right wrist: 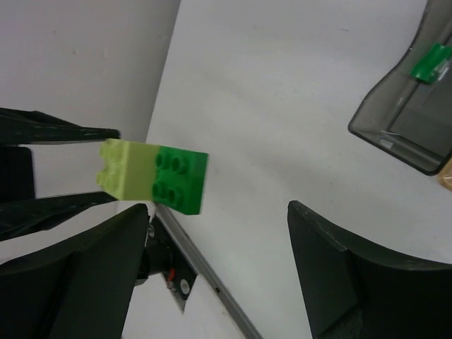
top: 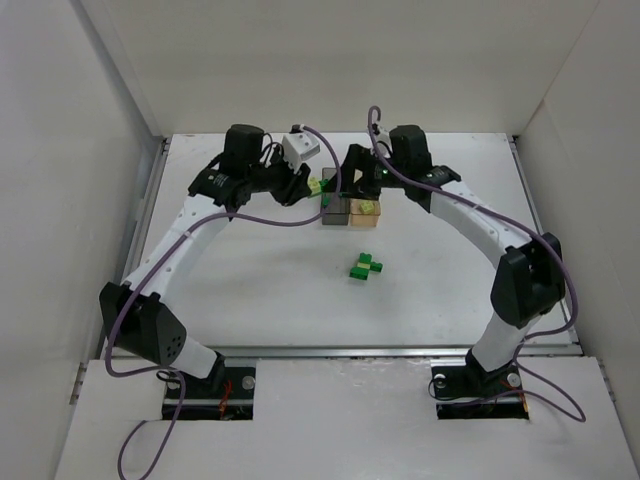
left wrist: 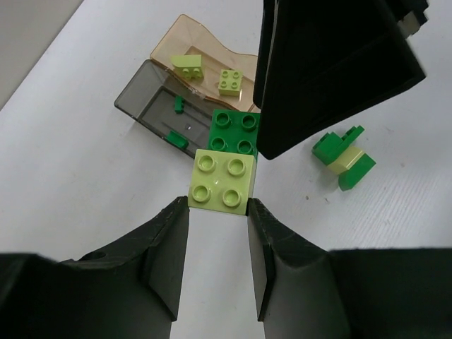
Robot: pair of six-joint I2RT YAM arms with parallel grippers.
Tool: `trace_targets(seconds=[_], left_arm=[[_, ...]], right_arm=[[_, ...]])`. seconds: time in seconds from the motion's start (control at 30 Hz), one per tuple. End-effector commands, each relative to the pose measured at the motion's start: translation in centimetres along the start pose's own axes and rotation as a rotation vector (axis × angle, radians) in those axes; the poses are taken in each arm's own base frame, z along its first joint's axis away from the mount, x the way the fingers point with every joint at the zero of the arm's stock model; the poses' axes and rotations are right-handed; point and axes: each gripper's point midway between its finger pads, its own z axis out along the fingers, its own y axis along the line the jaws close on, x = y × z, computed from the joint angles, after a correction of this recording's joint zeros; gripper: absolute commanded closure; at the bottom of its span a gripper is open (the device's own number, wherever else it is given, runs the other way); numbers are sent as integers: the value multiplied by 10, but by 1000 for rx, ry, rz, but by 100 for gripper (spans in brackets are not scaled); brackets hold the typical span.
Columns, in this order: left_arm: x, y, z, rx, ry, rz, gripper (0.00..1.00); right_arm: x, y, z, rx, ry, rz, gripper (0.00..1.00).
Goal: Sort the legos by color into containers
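The left gripper [left wrist: 217, 210] pinched a pale brick [left wrist: 222, 179] stuck to a green brick [left wrist: 235, 131], mid-frame in the left wrist view. The right gripper [right wrist: 219, 212] gaped wide beside them, holding nothing. The grey box [left wrist: 145, 99] and tan box [left wrist: 191, 42] sat upper left.

In my left gripper [left wrist: 217, 206], a brick pair [left wrist: 226, 161] just left of the containers [top: 338, 218]; loose bricks [top: 365, 268] before them, more bricks [left wrist: 229, 82] inside.

A pale yellow-green brick [left wrist: 221, 180], clipped to a dark green brick [left wrist: 235, 131], sits pinched in the left end effector [left wrist: 217, 207]. Two pale bricks [left wrist: 229, 81] lie in the tan container [left wrist: 185, 35], green bits [left wrist: 176, 139] in the grey container [left wrist: 141, 95]; loose legos [top: 365, 267] cluster nearby.
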Motion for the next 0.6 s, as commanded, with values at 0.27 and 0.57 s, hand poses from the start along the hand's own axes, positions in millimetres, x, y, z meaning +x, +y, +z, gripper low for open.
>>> trace_targets(seconds=[0.27, 0.57], left_arm=[[-11, -15, -6, 49, -64, 65, 100], [-21, -17, -12, 45, -98, 55, 100]], right_arm=[[-27, 57, -12, -239, -11, -91, 47], [-23, 24, -4, -154, -17, -9, 48]])
